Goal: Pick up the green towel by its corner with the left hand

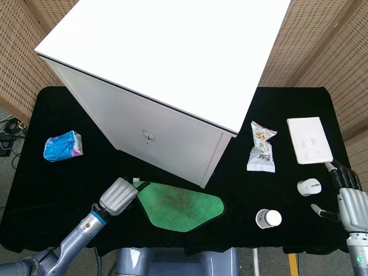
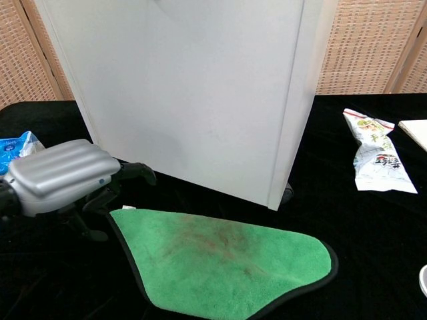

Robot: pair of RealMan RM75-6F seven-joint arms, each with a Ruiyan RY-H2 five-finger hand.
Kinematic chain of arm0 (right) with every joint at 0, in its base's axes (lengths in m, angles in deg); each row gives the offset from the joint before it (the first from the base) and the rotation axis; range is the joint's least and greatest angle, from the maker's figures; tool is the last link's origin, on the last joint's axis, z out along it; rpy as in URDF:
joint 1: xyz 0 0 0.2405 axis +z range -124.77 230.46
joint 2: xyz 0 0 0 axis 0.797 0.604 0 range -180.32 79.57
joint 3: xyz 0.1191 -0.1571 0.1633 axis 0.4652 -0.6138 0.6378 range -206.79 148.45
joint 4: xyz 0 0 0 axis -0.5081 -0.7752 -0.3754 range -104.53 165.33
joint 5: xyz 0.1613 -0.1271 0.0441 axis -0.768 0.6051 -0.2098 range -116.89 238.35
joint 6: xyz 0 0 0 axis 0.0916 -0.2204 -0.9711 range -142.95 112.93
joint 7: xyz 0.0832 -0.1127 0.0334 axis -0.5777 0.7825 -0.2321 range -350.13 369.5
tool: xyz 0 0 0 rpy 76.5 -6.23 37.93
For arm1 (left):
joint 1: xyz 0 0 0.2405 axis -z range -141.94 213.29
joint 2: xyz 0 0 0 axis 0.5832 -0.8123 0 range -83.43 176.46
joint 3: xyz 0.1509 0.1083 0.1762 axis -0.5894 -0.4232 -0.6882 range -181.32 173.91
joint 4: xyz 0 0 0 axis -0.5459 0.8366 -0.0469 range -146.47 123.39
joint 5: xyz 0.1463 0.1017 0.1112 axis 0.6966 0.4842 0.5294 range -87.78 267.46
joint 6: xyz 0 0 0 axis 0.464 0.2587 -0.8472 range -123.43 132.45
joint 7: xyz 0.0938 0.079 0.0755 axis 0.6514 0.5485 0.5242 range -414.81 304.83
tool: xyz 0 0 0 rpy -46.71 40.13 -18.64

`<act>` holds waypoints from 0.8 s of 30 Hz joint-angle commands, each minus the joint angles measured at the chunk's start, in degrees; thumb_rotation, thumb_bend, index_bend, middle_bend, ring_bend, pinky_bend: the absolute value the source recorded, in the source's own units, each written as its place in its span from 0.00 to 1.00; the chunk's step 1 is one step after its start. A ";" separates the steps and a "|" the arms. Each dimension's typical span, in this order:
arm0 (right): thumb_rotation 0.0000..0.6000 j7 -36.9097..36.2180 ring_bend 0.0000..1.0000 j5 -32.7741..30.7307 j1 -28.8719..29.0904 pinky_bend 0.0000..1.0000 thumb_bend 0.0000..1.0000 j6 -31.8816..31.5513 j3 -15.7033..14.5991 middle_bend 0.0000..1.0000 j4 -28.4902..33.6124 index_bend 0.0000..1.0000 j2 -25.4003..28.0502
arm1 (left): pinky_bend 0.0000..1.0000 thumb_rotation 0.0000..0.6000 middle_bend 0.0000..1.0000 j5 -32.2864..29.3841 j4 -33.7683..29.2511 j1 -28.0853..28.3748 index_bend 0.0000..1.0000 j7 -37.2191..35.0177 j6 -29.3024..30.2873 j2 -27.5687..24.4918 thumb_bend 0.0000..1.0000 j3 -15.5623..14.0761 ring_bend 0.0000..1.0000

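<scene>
Green towel: the green towel (image 2: 223, 263) lies flat on the black worktop (image 1: 46, 190), just in front of the big white cabinet (image 1: 167, 86). It has a dark edge and a brownish smudge in the middle.
Corner: its far left corner has a small loop and a white tag. That is a good spot to pinch, since the cloth is thin there.
Left hand: the left hand (image 2: 63, 177) hovers right at that corner, its dark fingers (image 2: 133, 175) apart and reaching over the tag. It holds nothing. I think it is placed there so it can close on the corner next.
Touching or not: I cannot tell if the fingers touch the cloth.
Right hand: the right hand (image 1: 349, 198) waits at the far right edge, fingers apart, holding nothing. It stays out of the way because this job is for the other hand.
Other things: a blue packet (image 1: 63, 145) sits well to the left. A snack bag (image 1: 261, 150), a white pad (image 1: 310, 140), a white mouse (image 1: 309, 187) and a small white cup (image 1: 268, 218) sit on the right side.
</scene>
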 commanded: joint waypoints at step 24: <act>1.00 -1.72 0.00 0.41 -0.18 0.00 0.12 -0.12 -0.03 0.00 0.04 0.00 0.50 | 0.54 1.00 0.81 -21.22 3.15 8.60 0.16 18.39 -5.52 5.73 0.02 -1.13 0.65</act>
